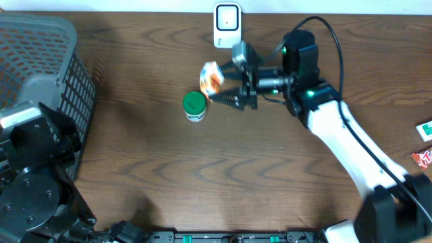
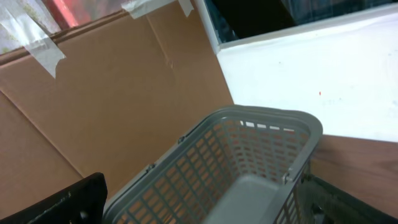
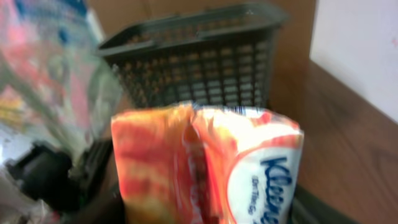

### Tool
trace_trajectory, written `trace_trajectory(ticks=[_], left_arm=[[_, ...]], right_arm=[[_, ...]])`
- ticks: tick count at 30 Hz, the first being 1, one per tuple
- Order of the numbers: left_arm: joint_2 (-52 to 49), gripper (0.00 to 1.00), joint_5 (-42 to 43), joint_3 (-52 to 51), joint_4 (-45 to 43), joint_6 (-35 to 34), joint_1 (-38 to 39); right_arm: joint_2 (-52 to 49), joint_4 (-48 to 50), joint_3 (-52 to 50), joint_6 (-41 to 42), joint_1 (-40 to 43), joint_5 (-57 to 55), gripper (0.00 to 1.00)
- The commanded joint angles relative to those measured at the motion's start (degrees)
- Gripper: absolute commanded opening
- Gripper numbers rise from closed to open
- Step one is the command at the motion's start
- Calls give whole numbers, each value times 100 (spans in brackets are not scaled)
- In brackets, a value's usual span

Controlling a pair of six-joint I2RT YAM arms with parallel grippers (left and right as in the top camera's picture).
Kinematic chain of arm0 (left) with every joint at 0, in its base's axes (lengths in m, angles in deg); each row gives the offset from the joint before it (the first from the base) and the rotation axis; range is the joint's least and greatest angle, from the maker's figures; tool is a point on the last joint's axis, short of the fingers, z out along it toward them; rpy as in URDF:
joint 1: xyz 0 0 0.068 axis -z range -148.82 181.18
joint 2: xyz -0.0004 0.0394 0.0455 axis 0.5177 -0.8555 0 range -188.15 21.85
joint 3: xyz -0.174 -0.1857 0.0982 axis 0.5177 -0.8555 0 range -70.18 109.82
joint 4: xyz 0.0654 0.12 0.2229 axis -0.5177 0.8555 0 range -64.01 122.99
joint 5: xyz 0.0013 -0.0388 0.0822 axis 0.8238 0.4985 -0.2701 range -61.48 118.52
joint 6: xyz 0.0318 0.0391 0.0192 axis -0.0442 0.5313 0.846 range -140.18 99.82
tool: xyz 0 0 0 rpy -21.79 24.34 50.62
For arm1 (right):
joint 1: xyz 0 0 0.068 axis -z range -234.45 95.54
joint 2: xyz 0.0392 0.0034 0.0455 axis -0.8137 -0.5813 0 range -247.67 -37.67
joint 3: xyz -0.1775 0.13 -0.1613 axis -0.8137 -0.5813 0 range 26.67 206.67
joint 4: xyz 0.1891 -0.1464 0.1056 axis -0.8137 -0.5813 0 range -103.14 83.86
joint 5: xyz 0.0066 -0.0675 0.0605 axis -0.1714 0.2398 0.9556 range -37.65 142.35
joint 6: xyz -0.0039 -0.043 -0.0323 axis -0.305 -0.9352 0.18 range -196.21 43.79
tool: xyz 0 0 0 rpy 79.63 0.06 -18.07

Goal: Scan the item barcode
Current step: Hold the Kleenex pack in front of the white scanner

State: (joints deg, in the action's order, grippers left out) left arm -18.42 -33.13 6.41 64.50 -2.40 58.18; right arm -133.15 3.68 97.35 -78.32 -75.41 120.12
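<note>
An orange and white Kleenex tissue pack hangs tilted high above the table, below and left of the white scanner at the back edge. My right gripper is shut on the pack from the right. In the right wrist view the pack fills the space between the dark fingers, and no barcode shows on its facing side. My left gripper is open over the grey basket with nothing in it; its fingers stand far apart.
A small jar with a green lid stands on the table just left of the right gripper. The grey basket fills the far left. Two small packets lie at the right edge.
</note>
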Motion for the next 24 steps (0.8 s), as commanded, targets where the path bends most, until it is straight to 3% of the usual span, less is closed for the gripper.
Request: trace_trajectory(ticks=[1,4,6,11,17,24], left_arm=[[24,98,-55,-4,-9,-55,-20],[24,98,-55,-4,-9,-55,-20],[24,98,-55,-4,-9,-55,-20],[24,98,-55,-4,-9,-55,-20],[24,98,-55,-4,-9,-55,-20],[24,98,-55,-4,-9,-55,-20]], right_arm=[[-522,1279,57,3040,68,-28,60],[-1099,3047,57,4986,109,-295,59],[-1429,3615,57,5978,153,-680,57],[-2155,4465,79,7394,286,-1593,64],[-2787,4863,758,8013,448,-2098,62],[-3587,3895,2612,8008,463,-2146,62]])
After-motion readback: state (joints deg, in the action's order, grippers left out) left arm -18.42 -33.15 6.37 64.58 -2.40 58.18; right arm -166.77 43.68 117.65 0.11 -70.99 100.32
